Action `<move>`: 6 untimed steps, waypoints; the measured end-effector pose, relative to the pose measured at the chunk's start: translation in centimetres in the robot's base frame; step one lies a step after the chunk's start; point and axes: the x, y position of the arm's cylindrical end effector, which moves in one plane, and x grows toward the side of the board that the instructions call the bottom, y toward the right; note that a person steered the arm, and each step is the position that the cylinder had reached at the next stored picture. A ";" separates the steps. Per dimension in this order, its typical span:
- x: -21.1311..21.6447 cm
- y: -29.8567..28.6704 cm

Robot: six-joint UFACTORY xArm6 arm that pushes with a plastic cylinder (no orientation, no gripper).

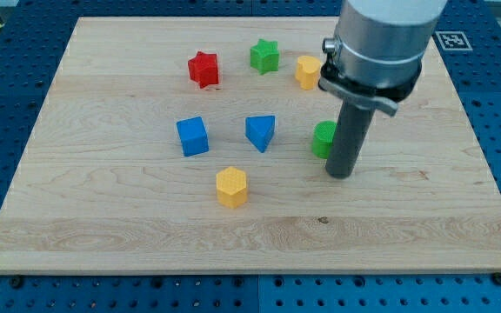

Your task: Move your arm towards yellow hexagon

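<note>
The yellow hexagon (231, 187) lies on the wooden board (103, 226) a little left of centre, toward the view's bottom. My tip (341, 175) rests on the board well to the right of the hexagon and slightly above it in the view. The rod stands just right of a green block (322, 139), which it partly hides. No block touches the tip on the side facing the hexagon.
A blue cube (192, 136) and a blue triangular block (261, 132) lie above the hexagon. A red star (203, 69), a green star (265, 56) and a second yellow block (307, 72) lie near the view's top.
</note>
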 end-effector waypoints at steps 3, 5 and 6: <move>6.8 -18.1; 0.9 -21.4; 0.7 -21.1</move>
